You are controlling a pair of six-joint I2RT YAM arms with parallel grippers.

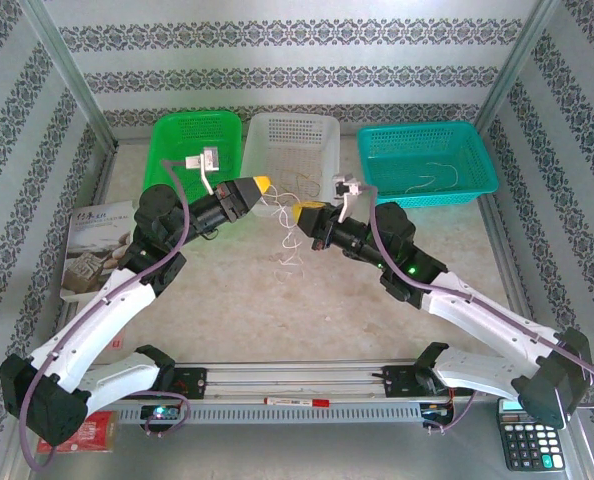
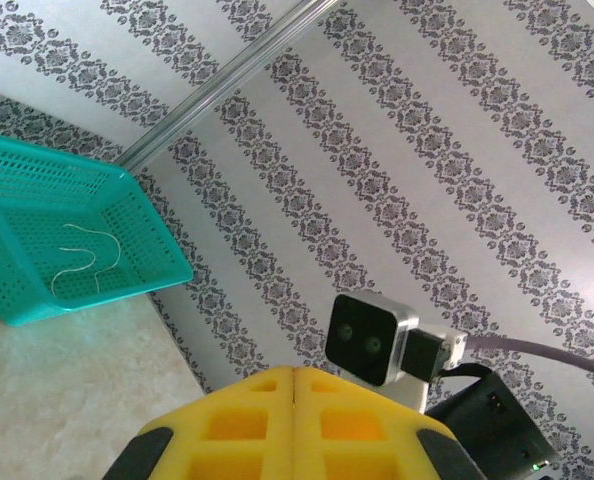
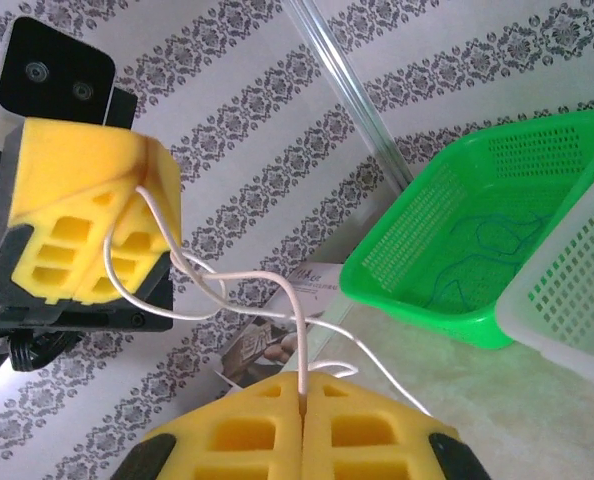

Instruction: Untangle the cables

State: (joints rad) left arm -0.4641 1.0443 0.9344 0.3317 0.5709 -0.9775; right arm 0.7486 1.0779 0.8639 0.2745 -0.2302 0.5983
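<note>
- Nearest the right wrist lens, the right gripper [image 3: 302,410] has its yellow pads pressed together, pinching a white cable [image 3: 289,300] at the seam.
- We trace that cable upward through crossing loops to the left gripper [image 3: 127,200], likewise closed, where it emerges from between the pads.
- From above, we see both grippers close together, tips apart, in front of the white basket [image 1: 327,140]. The cables [image 1: 289,245] dangle beneath them as thin curls towards the table [image 1: 277,310]; whether they touch it we cannot tell.
- Blue strands [image 3: 477,250] lie in the green basket [image 3: 407,285], and a pale strand [image 2: 87,255] lies in the teal basket [image 2: 157,240].
- At the table's margins we note a book [image 1: 97,240] on the left and a calculator [image 1: 529,445] at the near right.
</note>
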